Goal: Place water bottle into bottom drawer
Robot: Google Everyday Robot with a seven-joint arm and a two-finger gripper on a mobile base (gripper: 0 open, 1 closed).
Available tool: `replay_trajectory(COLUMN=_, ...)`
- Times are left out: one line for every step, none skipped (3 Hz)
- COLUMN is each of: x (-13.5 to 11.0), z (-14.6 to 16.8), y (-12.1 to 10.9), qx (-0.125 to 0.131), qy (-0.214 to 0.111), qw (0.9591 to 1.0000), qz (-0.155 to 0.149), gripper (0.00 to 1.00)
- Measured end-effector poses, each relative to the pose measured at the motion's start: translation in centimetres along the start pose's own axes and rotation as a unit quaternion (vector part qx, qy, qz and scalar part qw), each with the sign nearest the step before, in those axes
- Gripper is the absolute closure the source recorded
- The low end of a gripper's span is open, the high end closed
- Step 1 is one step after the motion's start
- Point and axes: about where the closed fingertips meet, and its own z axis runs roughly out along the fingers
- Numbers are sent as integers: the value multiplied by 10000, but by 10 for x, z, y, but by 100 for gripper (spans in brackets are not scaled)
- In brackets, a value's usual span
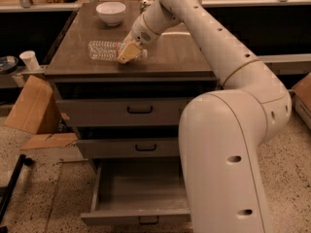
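Observation:
The water bottle (104, 50) lies on its side on the brown cabinet top, clear and ribbed, its right end under my gripper. My gripper (128, 53) is down at that right end, touching or just above it, at the end of the white arm that reaches in from the right. The bottom drawer (136, 218) is pulled out at the foot of the cabinet, a shallow grey tray with nothing in it, and my arm's big white link covers its right part.
A white bowl (111, 12) stands at the back of the cabinet top. The two upper drawers (140, 110) are shut. A cardboard box (28, 106) and a paper cup (29, 59) are at the left. A counter edge runs along the back.

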Motion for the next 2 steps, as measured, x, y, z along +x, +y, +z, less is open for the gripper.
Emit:
replay_trajectory(x=0, z=0, y=0, qx=0, qy=0, qw=10000, qz=0, gripper=73)
replay_trajectory(x=-4, z=-19, y=14, qx=41, qy=-141, qw=9998, qz=-131, gripper=96)
